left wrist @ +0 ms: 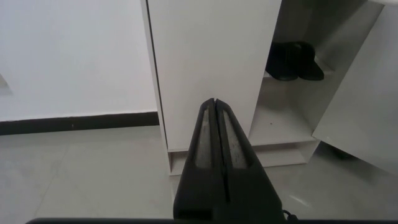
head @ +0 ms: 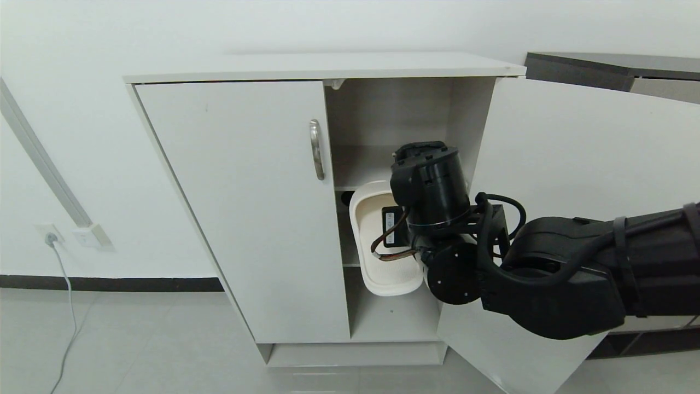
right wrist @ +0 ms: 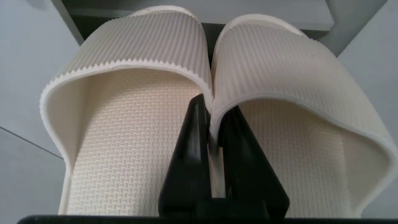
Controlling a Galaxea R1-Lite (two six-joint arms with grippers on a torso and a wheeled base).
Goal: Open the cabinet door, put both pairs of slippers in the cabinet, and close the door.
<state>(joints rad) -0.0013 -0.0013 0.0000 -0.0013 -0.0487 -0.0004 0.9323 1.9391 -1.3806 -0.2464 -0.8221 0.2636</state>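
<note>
Slippers (right wrist: 124, 130) pinched in right gripper (right wrist: 214, 115) at open cabinet (head: 246, 219), seemingly mid-shelf; left gripper (left wrist: 214, 107) closed.

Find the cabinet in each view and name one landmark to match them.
Head: cabinet at centre, its right door open.
Left wrist: cabinet beyond the left gripper, across the upper half.
Right wrist: cabinet behind the white slippers, along the top edge.
Landmark: the shelves in the open half.

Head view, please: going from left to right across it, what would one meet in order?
Socket → closed door → handle → slippers → open door.
</note>
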